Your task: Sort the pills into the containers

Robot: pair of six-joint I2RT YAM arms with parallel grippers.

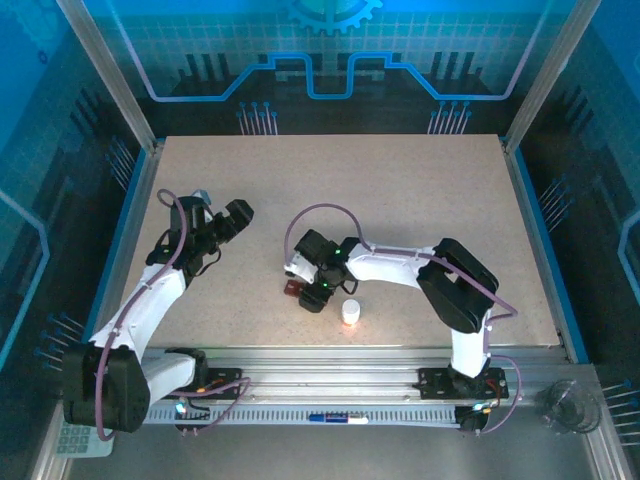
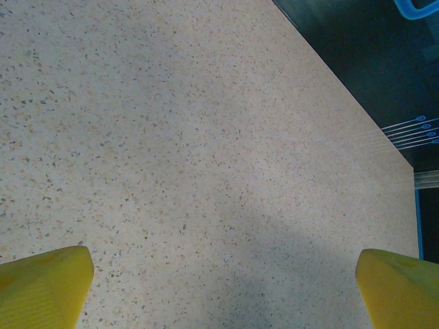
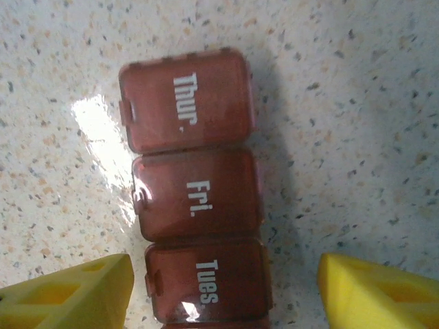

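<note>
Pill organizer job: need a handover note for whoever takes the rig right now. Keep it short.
Left gripper: open, holding nothing, over bare table.
Right gripper: open, fingers either side of the pill organizer at its Tues end, not closed on it.
Organizer: flat on the table near the centre; the Thur., Fri. and Tues lids are all shut.
Small white bottle: stands just right of the organizer, toward the near edge.
Done: nothing I can confirm.
Left: open the lids, get the pills (probably in the bottle), sort them.
</note>
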